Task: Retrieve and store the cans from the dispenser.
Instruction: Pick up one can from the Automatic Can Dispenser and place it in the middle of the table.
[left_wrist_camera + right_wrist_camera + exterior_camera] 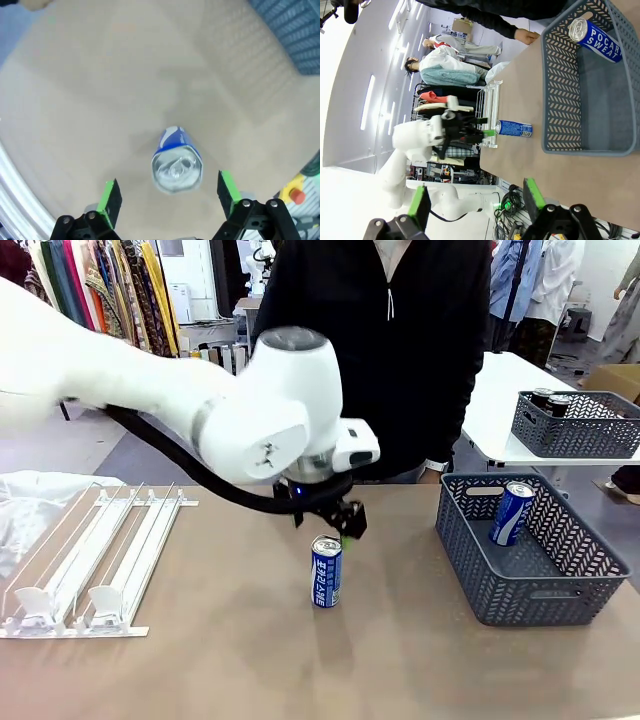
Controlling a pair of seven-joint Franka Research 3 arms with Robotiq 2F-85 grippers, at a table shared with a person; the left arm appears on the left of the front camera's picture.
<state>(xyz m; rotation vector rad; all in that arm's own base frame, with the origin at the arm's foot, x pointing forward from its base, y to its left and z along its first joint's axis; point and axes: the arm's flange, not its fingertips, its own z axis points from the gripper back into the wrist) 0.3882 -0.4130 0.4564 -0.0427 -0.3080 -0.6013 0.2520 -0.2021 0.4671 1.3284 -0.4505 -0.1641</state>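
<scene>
— How is the blue can [326,572] placed?

— It is seen standing upright on the brown table [240,660], near the middle, its long axis vertical and its silver top turned upward. In the left wrist view the can [176,162] is looked down on from above, so the top with its pull tab faces the camera and the blue wall runs away toward the table.

— And the left gripper [341,524]?

— It is held just above the can's top, pointing down. Its jaws are spread wide; in the left wrist view the gripper [170,197] has one green pad on each side of the can, and neither pad is touching it. Nothing is gripped.

— Where is the second blue can [512,512]?

— It is leaned inside the grey basket [520,595] at the table's right side, tilted, its silver top raised toward the far wall and its base lower down. In the right wrist view the words POCARI SWEAT can be read along the side of that can [596,39].

— What of the right gripper [477,196]?

— Its fingers are parted, with nothing between them, and it is kept well apart from the basket.

— And the dispenser [95,565]?

— It is laid at the table's left, its rails running from the far side toward the near edge, with the white stoppers at the near end. Two dark cans [550,402] are set upright in another grey basket [580,430] on the white table behind. A person in black [380,350] is stood at the far side.
</scene>
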